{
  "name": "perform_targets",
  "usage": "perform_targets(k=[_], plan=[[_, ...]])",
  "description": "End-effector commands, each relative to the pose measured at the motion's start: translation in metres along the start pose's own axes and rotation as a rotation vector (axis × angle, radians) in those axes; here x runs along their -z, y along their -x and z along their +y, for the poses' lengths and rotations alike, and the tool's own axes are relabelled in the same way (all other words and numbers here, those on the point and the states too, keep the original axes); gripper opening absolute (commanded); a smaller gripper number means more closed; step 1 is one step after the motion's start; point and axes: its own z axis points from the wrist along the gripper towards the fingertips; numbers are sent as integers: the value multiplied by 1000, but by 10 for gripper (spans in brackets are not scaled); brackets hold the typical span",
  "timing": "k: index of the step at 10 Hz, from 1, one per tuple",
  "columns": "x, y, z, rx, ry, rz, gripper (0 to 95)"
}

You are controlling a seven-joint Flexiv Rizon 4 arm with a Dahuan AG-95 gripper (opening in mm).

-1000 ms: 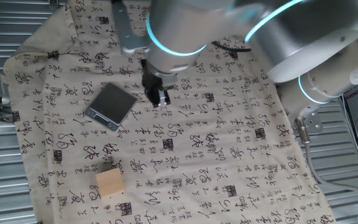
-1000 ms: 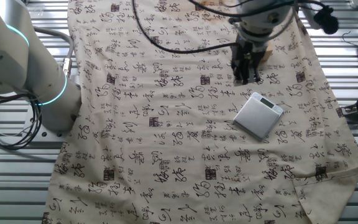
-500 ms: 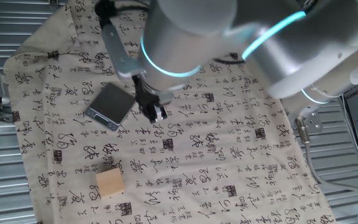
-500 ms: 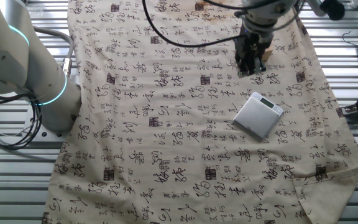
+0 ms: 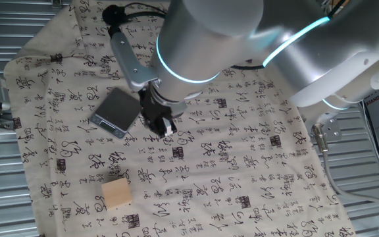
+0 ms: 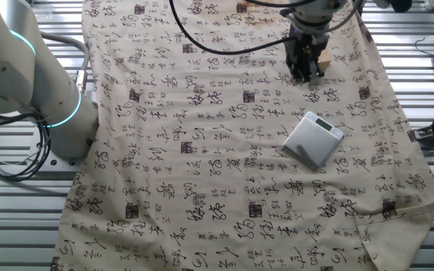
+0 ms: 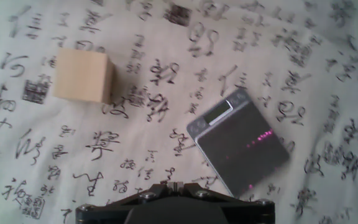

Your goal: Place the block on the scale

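My gripper (image 5: 164,125), its jaw gap not discernible, hangs beside the flat dark grey square scale (image 5: 117,111), well apart from the small tan wooden block (image 5: 116,193), so a careless descent might clip the scale.

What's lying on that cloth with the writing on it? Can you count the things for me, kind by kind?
Wooden block: 1
Digital scale: 1
Total: 2 things on the cloth, lying apart from each other. The robot's gripper hangs above them, holding nothing.
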Motion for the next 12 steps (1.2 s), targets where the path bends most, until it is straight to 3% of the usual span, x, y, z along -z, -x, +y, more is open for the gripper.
perform_targets(k=[1, 6, 10, 11, 12], plan=[[-3, 8, 5, 14, 0, -5, 0], [-15, 39, 22, -5, -6, -2, 0], [-30, 51, 31, -4, -26, 11, 0], [-41, 49, 32, 1, -20, -10, 0], [-43, 48, 32, -15, -6, -10, 0]])
